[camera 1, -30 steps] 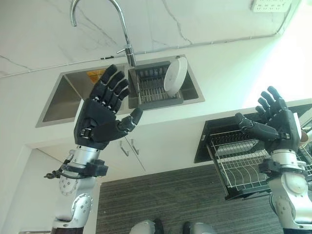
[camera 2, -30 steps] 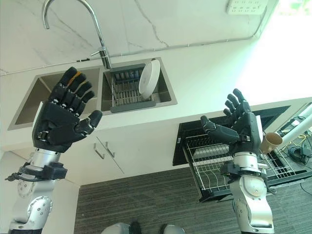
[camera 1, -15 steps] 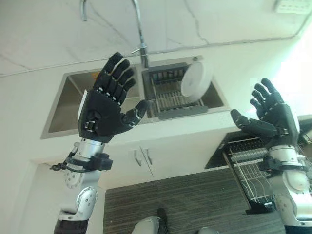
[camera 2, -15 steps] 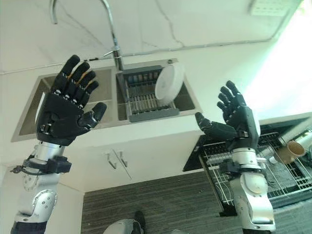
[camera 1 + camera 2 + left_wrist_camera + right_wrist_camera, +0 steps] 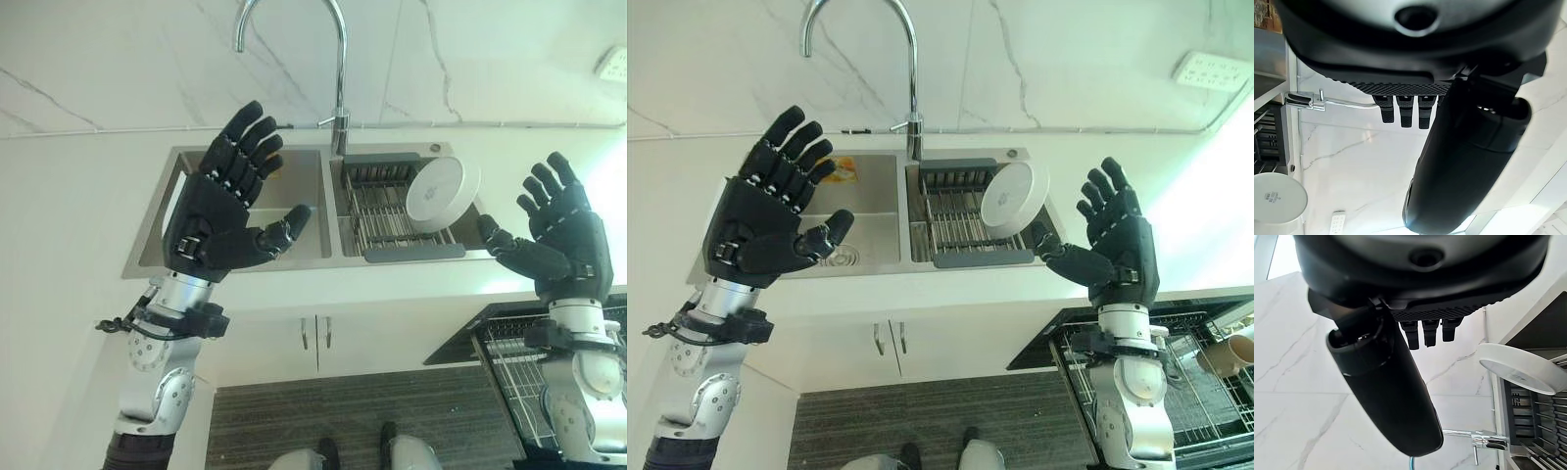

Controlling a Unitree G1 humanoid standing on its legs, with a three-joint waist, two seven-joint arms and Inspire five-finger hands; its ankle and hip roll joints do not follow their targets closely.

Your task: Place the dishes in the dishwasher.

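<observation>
Both arms are raised with fingers spread and nothing held, the right robot hand (image 5: 1117, 250) just beside the white plate (image 5: 1013, 194) propped on edge in the sink rack (image 5: 960, 220), nearer it than the left robot hand (image 5: 764, 220), the dishwasher rack (image 5: 1200, 392) lower right.

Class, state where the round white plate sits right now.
The round white plate leans tilted in the dark drying rack inside the steel sink's right basin, below the faucet, just left of the right hand.
</observation>
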